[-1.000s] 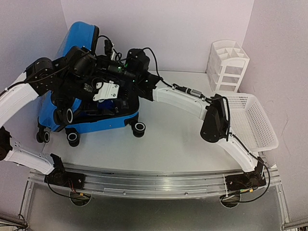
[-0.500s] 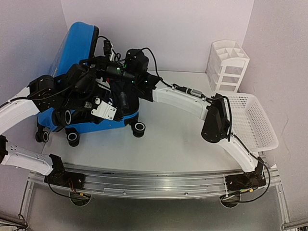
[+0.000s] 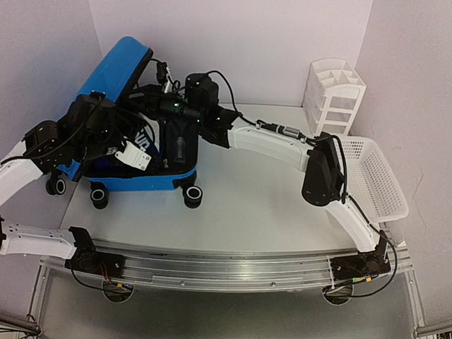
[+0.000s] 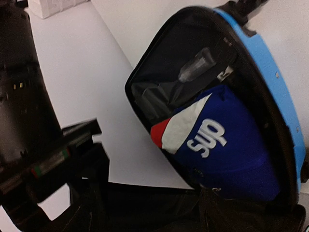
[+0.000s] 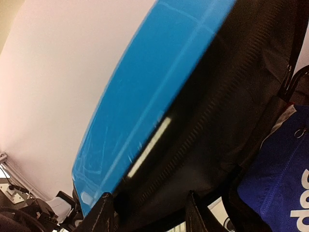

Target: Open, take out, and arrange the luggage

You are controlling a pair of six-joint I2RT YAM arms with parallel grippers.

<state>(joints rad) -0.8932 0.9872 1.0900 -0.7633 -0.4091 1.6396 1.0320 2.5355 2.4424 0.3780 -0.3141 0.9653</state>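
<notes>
Top external view shows the luggage (image 3: 152,180) on the far left part of the table (image 3: 247,205), its blue lower shell lying flat with 3 black-and-white wheels (image 3: 193,195) along the near side. The lid (image 3: 116,67) is raised and leans right, over the lower shell, but the case stands open. Inside the black-lined shell lies a blue cap (image 4: 217,145) with a white and red patch and white letters. Deeper in there is a clear, bottle-like thing (image 4: 198,65), too blurred to name. The right gripper (image 5: 149,212) reaches across from the right to the lid's free edge. In the right wrist view its 2 fingers (image 5: 103,215) stand spread, with the lid's black zipper band and blue shell just past them. Whether either finger touches the lid cannot be told. The left gripper (image 3: 116,141) hangs at the left side of the open shell, facing the cap. Its fingers are lost in dark blur in both views, so whether they are spread or pressed together cannot be told. A white perforated basket (image 3: 367,176) sits at the right edge of the table. A white compartmented organizer (image 3: 335,95) stands just behind it, and both are well apart from the case.
</notes>
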